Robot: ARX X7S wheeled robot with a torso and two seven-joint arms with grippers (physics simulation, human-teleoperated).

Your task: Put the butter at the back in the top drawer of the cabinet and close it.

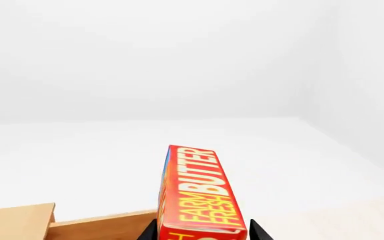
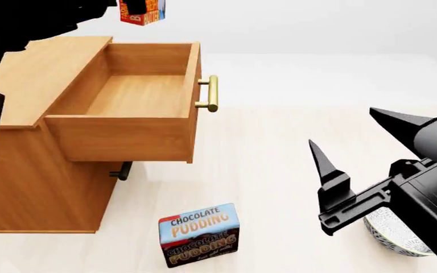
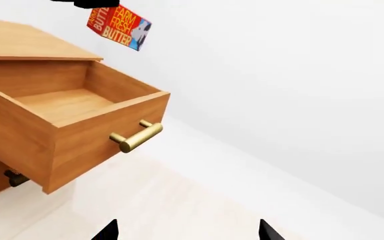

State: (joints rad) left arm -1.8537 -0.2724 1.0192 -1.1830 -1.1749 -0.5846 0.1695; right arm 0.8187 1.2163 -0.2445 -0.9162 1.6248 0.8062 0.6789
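Light brown wooden cabinet [image 2: 44,170] stood leftmost, its top drawer [image 2: 131,108] pulled out. Above it the left gripper [image 1: 202,235] pinched the butter [image 2: 143,11] aloft. Chocolate pudding box [image 2: 200,234] lay below; right gripper [image 2: 355,165] was spread, empty.

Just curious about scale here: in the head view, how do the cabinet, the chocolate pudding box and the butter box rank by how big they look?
1. cabinet, far the largest.
2. chocolate pudding box.
3. butter, smallest; it is partly cut off by the frame's top edge.
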